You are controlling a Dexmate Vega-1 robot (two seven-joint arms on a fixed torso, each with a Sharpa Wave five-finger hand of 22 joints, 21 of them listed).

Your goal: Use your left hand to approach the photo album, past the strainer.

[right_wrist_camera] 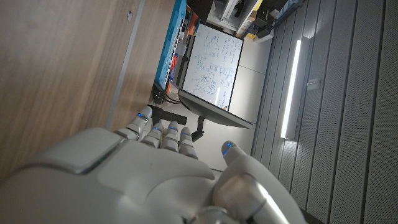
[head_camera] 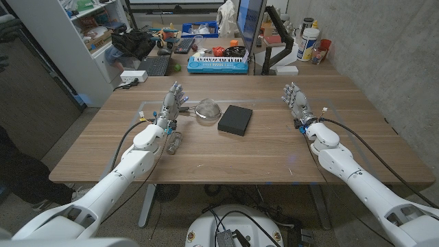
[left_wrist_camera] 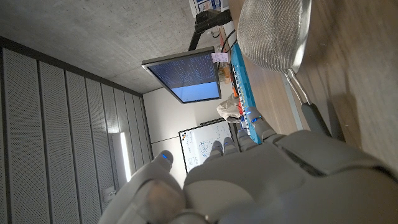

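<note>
A black photo album (head_camera: 235,119) lies near the middle of the wooden table (head_camera: 274,154). Just to its left sits a metal mesh strainer (head_camera: 206,110) (left_wrist_camera: 273,34), dome up, its dark handle (left_wrist_camera: 318,118) pointing toward my left hand. My left hand (head_camera: 173,103) (left_wrist_camera: 249,180) stands open to the left of the strainer, fingers apart and reaching forward, holding nothing. Over at the table's right side my right hand (head_camera: 296,99) (right_wrist_camera: 155,174) also stands open with nothing in it, well away from the album.
A small clear object (head_camera: 174,143) lies on the table beside my left forearm. Behind the table's far edge are a blue-and-white keyboard-like box (head_camera: 217,63), a monitor (head_camera: 250,27), a laptop (head_camera: 154,65) and bottles (head_camera: 309,42). A concrete wall runs along the right.
</note>
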